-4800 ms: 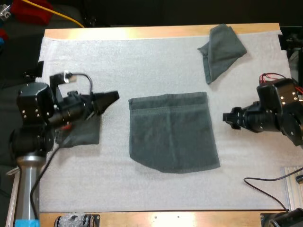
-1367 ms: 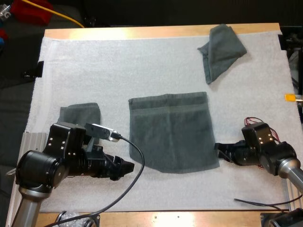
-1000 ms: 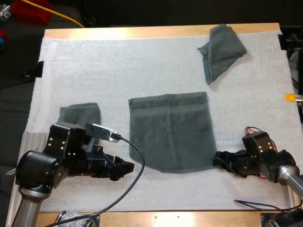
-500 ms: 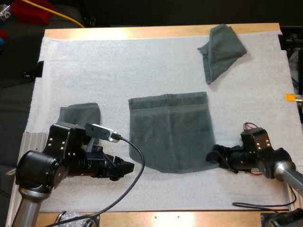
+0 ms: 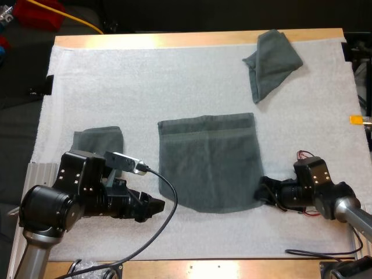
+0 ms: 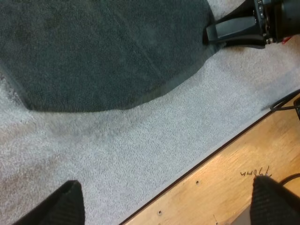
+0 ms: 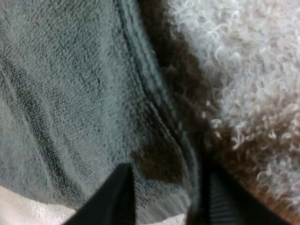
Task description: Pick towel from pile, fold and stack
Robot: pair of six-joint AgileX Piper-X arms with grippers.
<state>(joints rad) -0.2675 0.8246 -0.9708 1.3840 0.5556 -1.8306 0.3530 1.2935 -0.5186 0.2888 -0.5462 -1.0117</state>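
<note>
Three towels on the white fleecy mat (image 5: 145, 81): dark grey-green flat towel (image 5: 209, 163) dead centre, dark grey-green crumpled towel (image 5: 273, 61) at its 1 o'clock near the far edge, small dark grey-green folded towel (image 5: 99, 139) at its 9 o'clock

Flat towel: near-square, a touch longer 12-to-6, stitched hem band across the 12 o'clock end, 6 o'clock edge bowed, 7 o'clock corner rounded, few wrinkles

Right gripper (image 5: 263, 192) sits at the 4 o'clock corner, pointing 9 o'clock. In the right wrist view the flat towel's side edge runs in between its black fingers (image 7: 123, 197). Gap is narrow, not clamped as far as I can judge

Left gripper (image 5: 157, 205) points 3 o'clock, just off the 7 o'clock corner, clear of the cloth. Left wrist view: its fingers (image 6: 65, 206) are spread wide over bare mat, towel edge ahead of them

Key relation: right arm is on its corner, left's corner lies just at its 2 o'clock, short reach

My read: step is to grab both near corners, then fold toward 12 o'clock. Fold not started

Risk: right pinches mat pile along with the edge
</note>
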